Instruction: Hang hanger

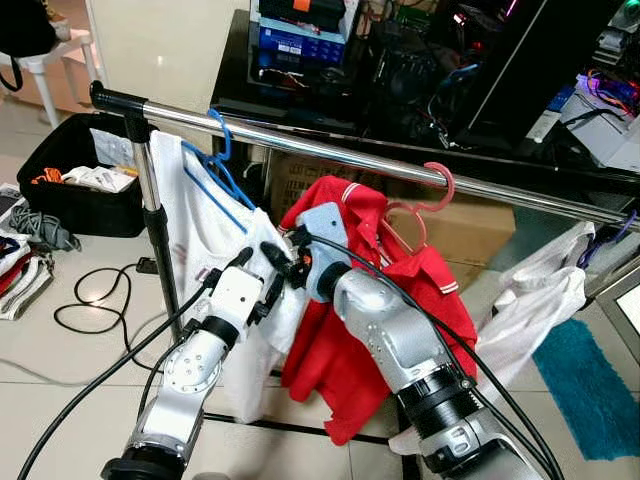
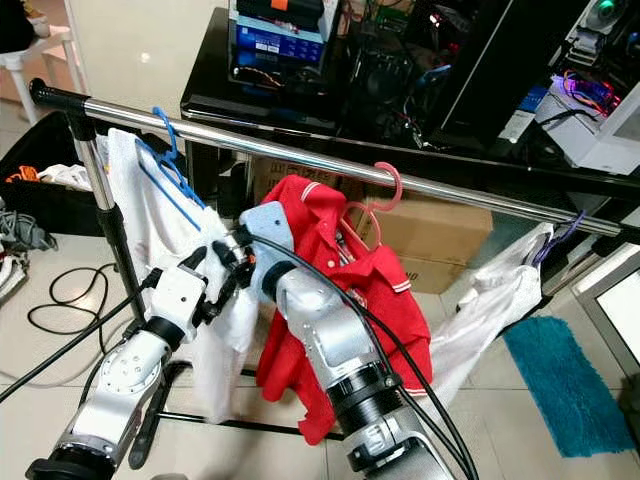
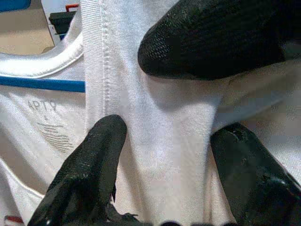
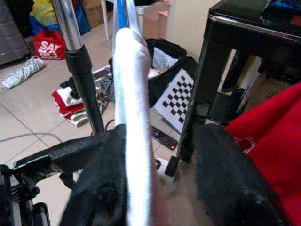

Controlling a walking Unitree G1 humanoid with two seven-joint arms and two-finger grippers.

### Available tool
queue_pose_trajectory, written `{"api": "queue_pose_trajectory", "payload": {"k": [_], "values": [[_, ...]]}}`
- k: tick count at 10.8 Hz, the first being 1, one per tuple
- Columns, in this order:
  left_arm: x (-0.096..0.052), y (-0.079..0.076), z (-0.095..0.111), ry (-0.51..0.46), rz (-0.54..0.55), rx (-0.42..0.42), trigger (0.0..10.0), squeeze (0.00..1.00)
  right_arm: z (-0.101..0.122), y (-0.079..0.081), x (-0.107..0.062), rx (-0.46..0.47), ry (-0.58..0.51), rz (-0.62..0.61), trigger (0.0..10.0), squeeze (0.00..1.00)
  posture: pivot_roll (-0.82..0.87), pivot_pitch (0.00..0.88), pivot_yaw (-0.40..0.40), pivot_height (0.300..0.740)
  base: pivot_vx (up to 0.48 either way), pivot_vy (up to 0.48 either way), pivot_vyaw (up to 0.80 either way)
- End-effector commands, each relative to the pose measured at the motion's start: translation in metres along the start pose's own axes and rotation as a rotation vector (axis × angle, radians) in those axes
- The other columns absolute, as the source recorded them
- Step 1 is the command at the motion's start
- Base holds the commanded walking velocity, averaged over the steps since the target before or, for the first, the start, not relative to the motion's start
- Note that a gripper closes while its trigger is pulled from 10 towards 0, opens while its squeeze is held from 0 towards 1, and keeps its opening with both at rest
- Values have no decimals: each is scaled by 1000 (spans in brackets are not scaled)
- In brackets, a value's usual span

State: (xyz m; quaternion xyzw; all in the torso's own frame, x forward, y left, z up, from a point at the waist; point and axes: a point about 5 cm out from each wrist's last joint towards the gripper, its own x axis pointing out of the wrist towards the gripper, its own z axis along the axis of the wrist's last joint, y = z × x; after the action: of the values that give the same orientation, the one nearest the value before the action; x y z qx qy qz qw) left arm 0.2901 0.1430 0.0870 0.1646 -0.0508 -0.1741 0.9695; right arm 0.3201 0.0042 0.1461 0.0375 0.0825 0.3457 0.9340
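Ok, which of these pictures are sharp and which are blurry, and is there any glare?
Left eye view: sharp, with bright glare streaks along the metal rail. Left wrist view: white shirt weave crisp, fingers soft. Right wrist view: shirt edge blurred and overexposed, background clearer.

Three hangers [image 1: 215, 165] [image 1: 425, 205] hang on the rail [image 1: 350, 155], shirts [image 1: 205, 240] [image 1: 385, 290] below, desk [image 1: 300, 95] behind.
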Motion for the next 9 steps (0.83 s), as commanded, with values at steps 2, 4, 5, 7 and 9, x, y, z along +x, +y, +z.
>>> {"api": "queue_pose_trajectory", "payload": {"k": [2,4,5,7,9], "values": [[1,-9,5,-25,-22,-7,10000,0,13,4,5,8,-56,2,0,0,327,78,-190,740,0,0,0],[2,-9,5,-25,-21,-7,10000,0,16,6,4,2,-99,34,0,0,326,78,-188,740,0,0,0],[2,-9,5,-25,-20,-7,10000,0,17,7,3,1,-108,45,0,0,326,78,-188,740,0,0,0],[2,-8,4,-22,-19,-6,10000,0,19,11,2,-9,-138,90,0,0,327,75,-188,740,0,0,0],[2,-8,4,-22,-19,-5,10000,0,18,12,1,-13,-143,102,0,0,328,73,-188,740,0,0,0]]}}
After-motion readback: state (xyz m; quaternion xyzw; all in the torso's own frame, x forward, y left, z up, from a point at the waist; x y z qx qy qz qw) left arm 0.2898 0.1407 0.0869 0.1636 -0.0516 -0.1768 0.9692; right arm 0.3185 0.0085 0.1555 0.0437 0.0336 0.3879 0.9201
